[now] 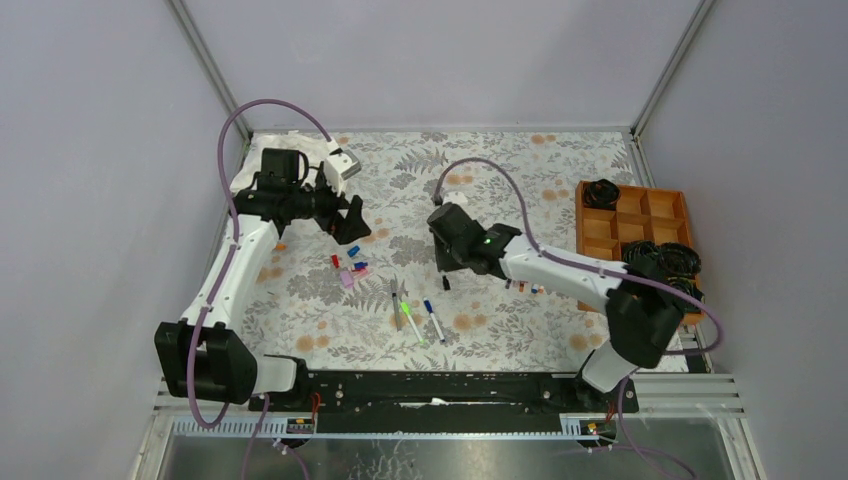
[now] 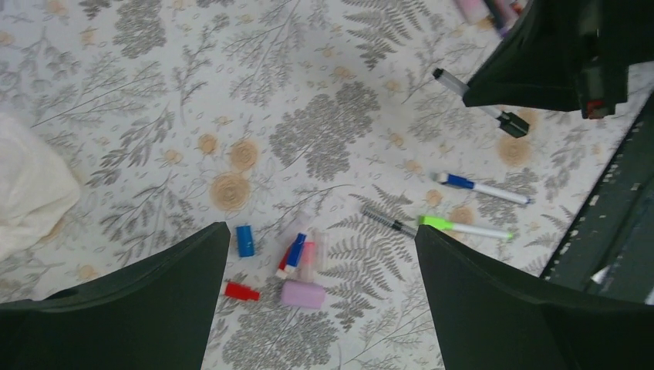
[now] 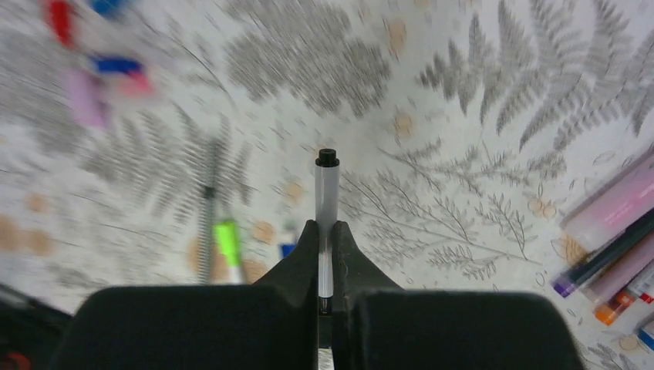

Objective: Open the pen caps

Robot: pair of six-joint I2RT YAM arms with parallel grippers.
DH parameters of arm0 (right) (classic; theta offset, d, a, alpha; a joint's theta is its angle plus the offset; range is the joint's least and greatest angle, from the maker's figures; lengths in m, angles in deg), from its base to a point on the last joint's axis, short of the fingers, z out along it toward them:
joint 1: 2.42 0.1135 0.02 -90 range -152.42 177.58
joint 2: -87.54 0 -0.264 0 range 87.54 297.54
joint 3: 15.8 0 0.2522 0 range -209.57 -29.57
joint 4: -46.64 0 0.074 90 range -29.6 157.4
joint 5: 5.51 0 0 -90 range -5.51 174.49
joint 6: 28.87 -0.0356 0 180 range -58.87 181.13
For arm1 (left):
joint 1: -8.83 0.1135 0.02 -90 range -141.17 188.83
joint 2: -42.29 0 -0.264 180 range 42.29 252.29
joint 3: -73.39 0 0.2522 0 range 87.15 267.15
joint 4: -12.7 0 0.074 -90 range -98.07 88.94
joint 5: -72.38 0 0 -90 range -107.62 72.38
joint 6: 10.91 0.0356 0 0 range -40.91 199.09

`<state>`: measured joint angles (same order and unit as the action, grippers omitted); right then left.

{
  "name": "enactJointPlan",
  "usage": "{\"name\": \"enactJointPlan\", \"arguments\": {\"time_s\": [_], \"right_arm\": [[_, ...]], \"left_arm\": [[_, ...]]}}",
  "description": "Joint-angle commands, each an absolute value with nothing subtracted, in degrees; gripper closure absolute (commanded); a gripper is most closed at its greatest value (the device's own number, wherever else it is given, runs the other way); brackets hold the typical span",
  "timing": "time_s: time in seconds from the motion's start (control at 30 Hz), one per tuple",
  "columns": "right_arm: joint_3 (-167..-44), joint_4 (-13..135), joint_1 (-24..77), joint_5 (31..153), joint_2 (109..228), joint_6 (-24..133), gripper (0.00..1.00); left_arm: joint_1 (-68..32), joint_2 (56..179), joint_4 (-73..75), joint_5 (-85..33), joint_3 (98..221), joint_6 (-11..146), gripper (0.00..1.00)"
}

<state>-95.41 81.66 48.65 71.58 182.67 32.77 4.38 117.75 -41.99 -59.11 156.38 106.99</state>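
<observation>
Two robot arms reach over a bench (image 1: 500, 165) covered in a grey fern-and-flower print.

The right fingers (image 3: 299, 262) are pressed together, clamped on a white-barrelled pen (image 3: 326, 208). Its barrel runs straight out from between the fingertips and finishes in a small black end, held clear above the bench. Off to one side of these fingers a bundle of pens (image 3: 617, 223) lies side by side on the print: pink, dark and orange-tipped ones.

The left fingers (image 2: 146, 308) stand wide apart and hold nothing, hanging above the loose pen caps. A blue cap (image 2: 245, 240) lies just beside the tip of the finger at the left of the wrist view, and a red cap (image 2: 241, 291) lies just beside the same finger, nearer its base. A lilac cap (image 2: 301, 294) rests between the two fingers. Just beyond it a blue-and-red piece (image 2: 291, 256) touches a pale pink one (image 2: 309, 258).

Near the tip of the other finger a green-ended pen (image 2: 463, 228) lies flat, with a thin grey pen (image 2: 388, 220) meeting its green end. A blue-ended pen (image 2: 482, 187) lies just beyond them. Far out past the first finger sits something white and crumpled (image 2: 31, 185); I cannot tell what it is.

An orange tray (image 1: 640, 215) with compartments sits well apart from both pairs of fingers, beside the right arm. Black round objects (image 1: 602, 192) sit in it.
</observation>
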Motion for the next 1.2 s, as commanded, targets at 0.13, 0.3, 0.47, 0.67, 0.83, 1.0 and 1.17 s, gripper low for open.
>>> {"name": "enactJointPlan", "arguments": {"time_s": [0.13, 0.3, 0.47, 0.67, 0.83, 1.0, 1.17], "right_arm": [[-101.3, 69.4, 50.0, 64.0, 172.8, 24.4, 1.0], [-105.1, 66.8, 51.7, 61.6, 174.9, 21.7, 1.0], [-107.1, 64.9, 52.2, 61.2, 176.7, 20.0, 1.0], [-107.1, 63.4, 52.3, 61.4, 177.3, 18.5, 1.0], [-105.9, 62.7, 52.3, 61.0, 176.8, 17.4, 1.0], [-105.3, 62.1, 52.3, 61.1, 177.2, 16.0, 1.0], [-105.0, 62.1, 52.3, 60.9, 177.8, 15.1, 1.0]], "left_arm": [[4.6, 118.9, -38.9, -73.2, 153.2, 99.5, 0.02], [2.2, 118.3, -36.4, -77.0, 150.8, 96.7, 0.02], [-1.4, 117.9, -33.4, -76.2, 149.8, 94.2, 0.02], [-4.4, 119.7, -30.7, -75.0, 149.8, 92.2, 0.03], [-4.5, 121.3, -28.0, -74.0, 149.5, 90.4, 0.14], [-4.7, 123.6, -25.9, -74.6, 149.9, 87.8, 0.27], [-4.7, 124.7, -26.0, -76.6, 150.6, 87.6, 0.42]]}}
